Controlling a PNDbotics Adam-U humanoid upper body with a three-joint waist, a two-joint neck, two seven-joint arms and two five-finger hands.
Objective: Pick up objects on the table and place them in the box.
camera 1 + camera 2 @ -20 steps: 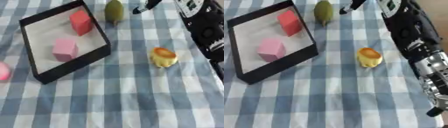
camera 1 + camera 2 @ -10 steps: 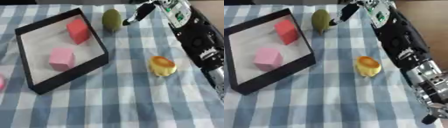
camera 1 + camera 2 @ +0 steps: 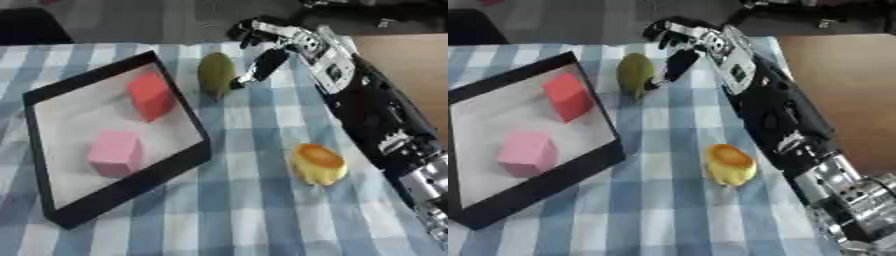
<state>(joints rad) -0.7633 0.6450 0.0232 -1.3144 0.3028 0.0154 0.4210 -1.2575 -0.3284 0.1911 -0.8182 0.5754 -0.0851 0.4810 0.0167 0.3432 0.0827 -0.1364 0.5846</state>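
A black-rimmed box (image 3: pixel 194 119) lies on the left of the checked cloth, with a red block (image 3: pixel 150 96) and a pink block (image 3: pixel 114 152) inside it. Just past the box's far right corner lies a green oval fruit (image 3: pixel 215 74). My right hand (image 3: pixel 296 41) hovers open immediately right of that fruit, its thumb (image 3: pixel 262 67) stretched down so the tip is at the fruit's side; I cannot tell if they touch. A yellow-orange object (image 3: pixel 318 163) sits on the cloth to the right of the box, close to my forearm. My left hand does not show.
My right arm (image 3: pixel 785 125) runs from the lower right corner up along the table's right side. Beyond it, the cloth ends at the bare brown table top. Dark shapes stand behind the far edge.
The camera has tilted, so the whole picture slid downward and a pink thing at the left edge dropped out of view. My right hand has settled closer beside the green fruit.
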